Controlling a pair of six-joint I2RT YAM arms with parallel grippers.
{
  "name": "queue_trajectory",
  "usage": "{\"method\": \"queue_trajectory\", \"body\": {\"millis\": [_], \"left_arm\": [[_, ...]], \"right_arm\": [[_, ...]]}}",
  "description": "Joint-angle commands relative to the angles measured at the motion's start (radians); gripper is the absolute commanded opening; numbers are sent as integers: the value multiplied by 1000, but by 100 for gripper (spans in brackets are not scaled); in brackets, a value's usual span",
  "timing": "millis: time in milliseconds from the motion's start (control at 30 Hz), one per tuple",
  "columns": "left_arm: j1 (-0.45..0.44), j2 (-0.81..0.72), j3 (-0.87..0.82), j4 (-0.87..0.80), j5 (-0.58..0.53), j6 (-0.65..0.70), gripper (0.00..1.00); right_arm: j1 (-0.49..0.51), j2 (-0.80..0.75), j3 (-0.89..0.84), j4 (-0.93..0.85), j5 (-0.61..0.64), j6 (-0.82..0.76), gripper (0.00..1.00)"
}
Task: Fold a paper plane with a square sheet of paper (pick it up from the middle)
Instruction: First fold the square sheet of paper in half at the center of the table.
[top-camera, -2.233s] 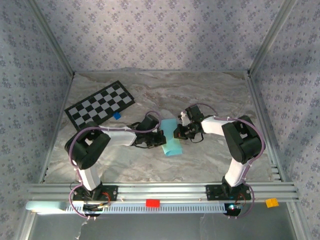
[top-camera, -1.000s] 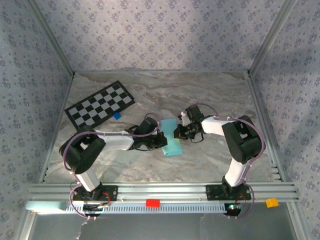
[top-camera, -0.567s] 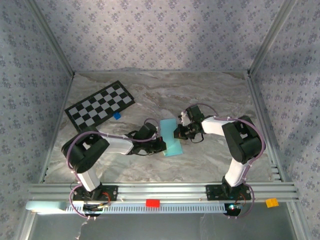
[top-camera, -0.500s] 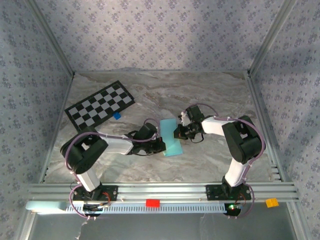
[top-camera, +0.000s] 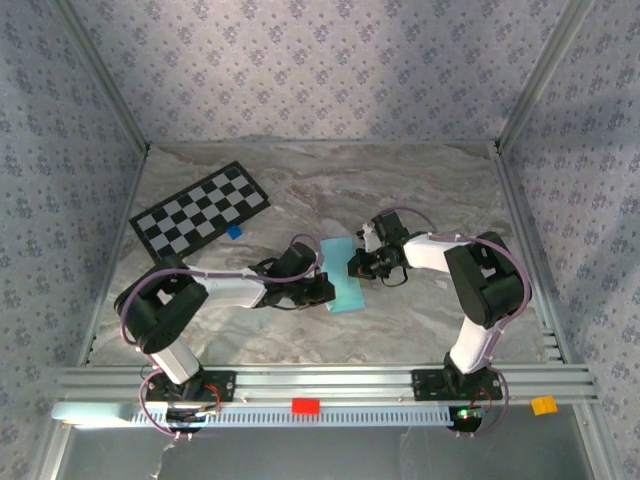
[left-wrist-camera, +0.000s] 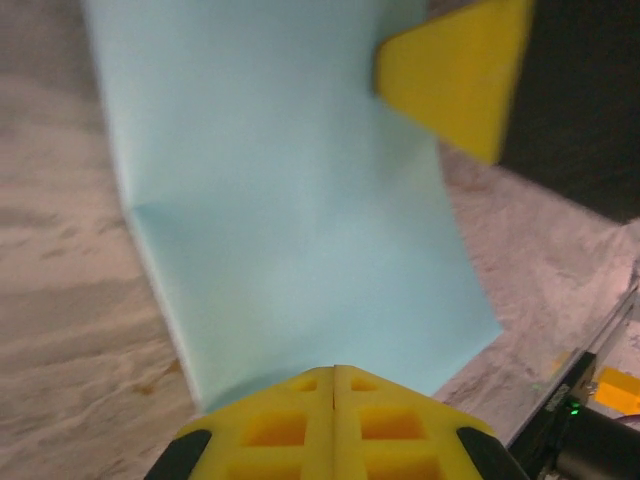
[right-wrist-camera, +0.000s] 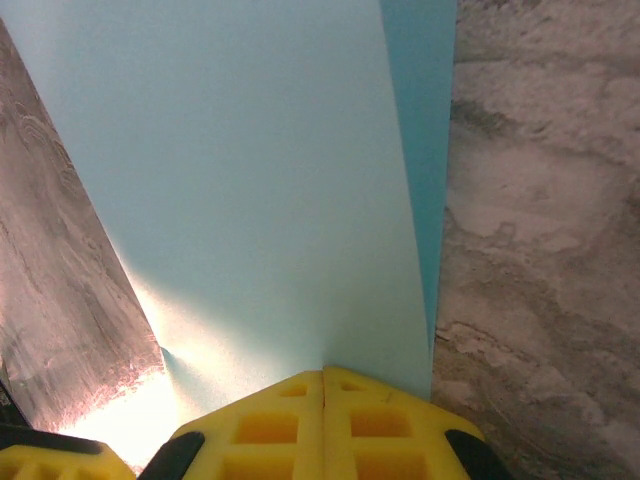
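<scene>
The square sheet of paper (top-camera: 341, 279) lies folded double in the middle of the marble table, light sky-blue. My left gripper (top-camera: 326, 291) is shut with its tip pressed on the sheet's left side. In the left wrist view the paper (left-wrist-camera: 290, 200) spreads out from the shut left gripper (left-wrist-camera: 335, 369), and a yellow finger of the right gripper (left-wrist-camera: 455, 70) shows at the far edge. My right gripper (top-camera: 356, 266) is shut at the sheet's right edge. Seen from the right wrist, the shut gripper (right-wrist-camera: 323, 372) touches the top layer (right-wrist-camera: 250, 180), with a darker lower layer (right-wrist-camera: 422, 100) showing beside it.
A black-and-white checkerboard card (top-camera: 200, 208) lies at the back left, with a tiny blue block (top-camera: 234, 231) beside its near long edge. A red block (top-camera: 305, 405) and an orange block (top-camera: 543, 404) sit on the front rail. Patterned walls close in three sides.
My left gripper has slid slightly toward the near edge along the paper's left side, and the sheet looks narrower and flatter. The right arm has stayed put.
</scene>
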Motion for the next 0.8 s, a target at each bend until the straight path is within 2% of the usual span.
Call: {"method": "queue_trajectory", "body": {"millis": [0, 167, 400, 533, 700, 767], "left_arm": [[-10, 45, -71, 5, 5, -10, 3], [-30, 28, -99, -13, -6, -5, 3], [-35, -62, -17, -91, -49, 17, 5], [-35, -60, 3, -27, -45, 2, 9], [-35, 19, -24, 92, 8, -52, 9], [-37, 34, -44, 92, 6, -63, 8]], "right_arm": [[-19, 68, -63, -134, 191, 6, 0], [-19, 70, -71, -129, 192, 7, 0], [-19, 67, -72, -128, 192, 7, 0], [-19, 69, -73, -126, 196, 7, 0], [-20, 67, -77, -127, 206, 8, 0], [-20, 67, -78, -129, 207, 6, 0]]}}
